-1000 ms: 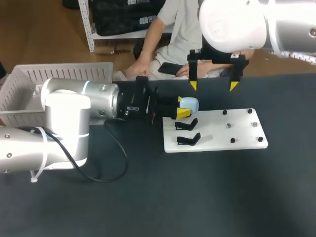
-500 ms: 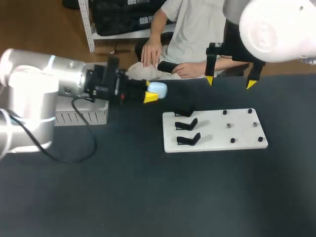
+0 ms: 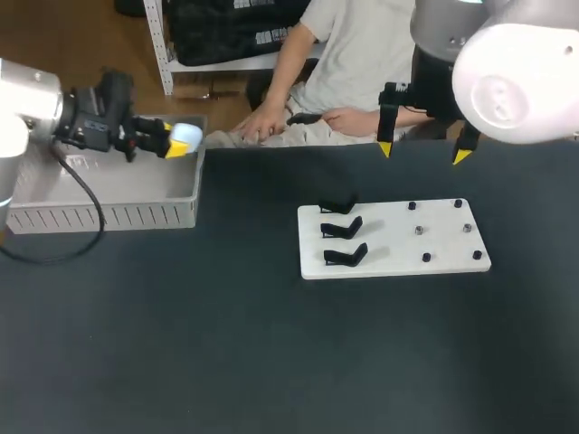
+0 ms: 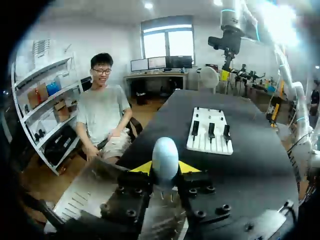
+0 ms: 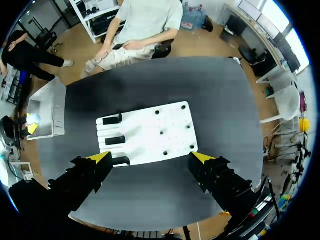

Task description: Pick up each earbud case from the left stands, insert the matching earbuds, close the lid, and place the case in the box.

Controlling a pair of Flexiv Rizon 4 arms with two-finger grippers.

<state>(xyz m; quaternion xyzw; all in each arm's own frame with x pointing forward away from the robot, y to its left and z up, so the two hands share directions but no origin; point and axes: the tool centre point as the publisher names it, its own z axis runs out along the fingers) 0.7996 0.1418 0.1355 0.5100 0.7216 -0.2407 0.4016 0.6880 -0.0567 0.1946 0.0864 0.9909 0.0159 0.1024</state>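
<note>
Since a second ago my left arm has swung away from the flat white stand plate (image 3: 398,240) to the worktop's (image 3: 271,362) far left corner. Its left pincer (image 3: 178,145) now hangs over the right end of the white slatted plastic box (image 3: 99,215). It is clenched on the pale blue egg-shaped earbud case (image 3: 185,136), with a yellow tip on each side of it in the left wrist view (image 4: 165,159). The case has travelled with the pincer from the plate's left end and is in the air above the box. Its long axis runs along the fingers, and the rounded end points back along the far edge toward the plate. My right pincer (image 3: 423,154) has shifted slightly to the right. It is released, fingers spread wide with nothing between them, and sits above the far edge beyond the plate. The three black stands (image 3: 344,226) at the plate's left end hold nothing.
</note>
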